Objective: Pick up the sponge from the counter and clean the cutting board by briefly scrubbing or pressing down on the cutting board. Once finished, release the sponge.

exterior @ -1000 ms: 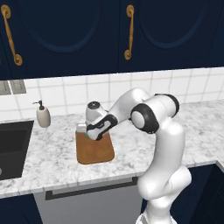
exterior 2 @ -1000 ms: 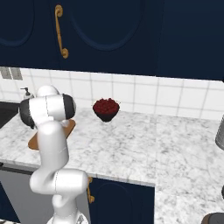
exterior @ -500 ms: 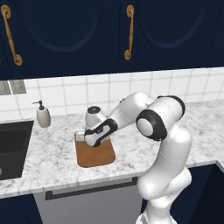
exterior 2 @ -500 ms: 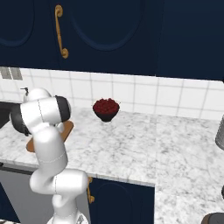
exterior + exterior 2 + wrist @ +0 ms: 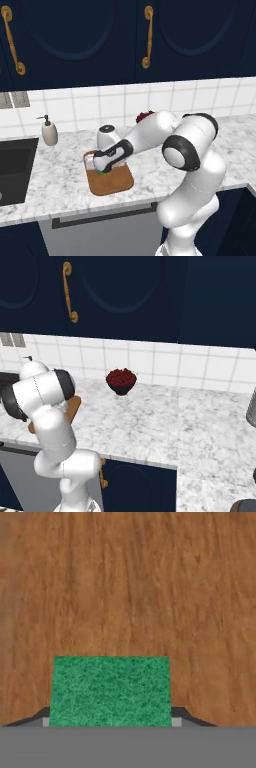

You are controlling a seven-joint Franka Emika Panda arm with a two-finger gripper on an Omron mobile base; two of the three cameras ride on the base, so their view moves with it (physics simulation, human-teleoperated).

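Board [image 5: 111, 177] lies near the desk's [image 5: 55, 192] front edge, sink [image 5: 15, 170] off at its 9 o'clock, soap bottle [image 5: 49, 133] at 11. I see bare marble at its 3 o'clock, a bowl of berries [image 5: 121, 380] farther back. My fingers [image 5: 111, 723] are closed on the sponge [image 5: 111, 691], pinching it from both sides, green face toward my hand camera, over the wood of the board's back-left part.
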